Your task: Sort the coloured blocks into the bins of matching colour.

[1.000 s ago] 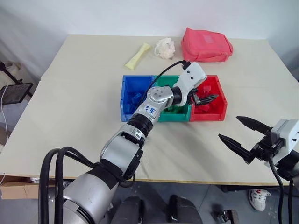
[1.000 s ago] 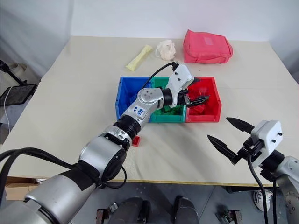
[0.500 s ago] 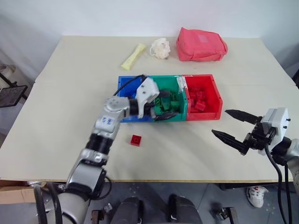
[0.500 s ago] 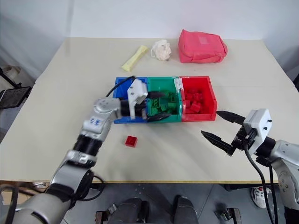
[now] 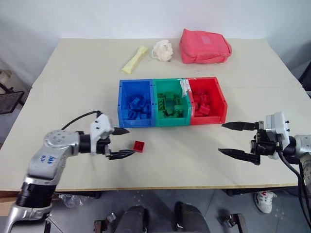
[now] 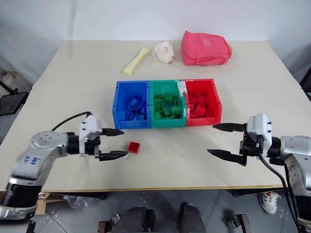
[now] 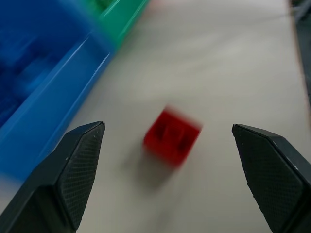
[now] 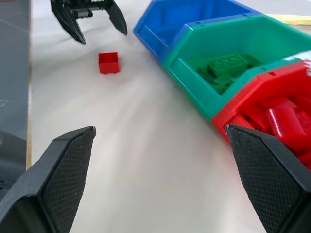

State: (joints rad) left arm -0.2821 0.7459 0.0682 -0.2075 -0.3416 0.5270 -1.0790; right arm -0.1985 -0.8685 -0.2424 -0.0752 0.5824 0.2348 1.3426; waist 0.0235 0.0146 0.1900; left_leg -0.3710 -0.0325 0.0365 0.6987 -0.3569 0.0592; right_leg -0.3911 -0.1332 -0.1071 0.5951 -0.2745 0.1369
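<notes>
The cream worktop (image 5: pixel 73 97) carries, toward twelve o'clock, a pink-red pouch (image 5: pixel 204 46), a white puff (image 5: pixel 162 50) and a pale yellow strip (image 5: pixel 134 59). At its centre stand the bins (image 5: pixel 172 102), joined in a row: blue holding blue blocks, green holding green ones, red holding red blocks (image 5: pixel 203 103). The left pincer (image 5: pixel 121 143) hovers at about eight o'clock from the bins, fingers spread wide and holding nothing; a second ago it reached over the red bin and has since swung back to the left. The right pincer (image 5: pixel 236 140), at four o'clock from the bins, also stands wide apart and empty, turned to point leftward. One loose red block (image 5: pixel 139 145) lies on the worktop just beyond the left fingertips, touching neither.
</notes>
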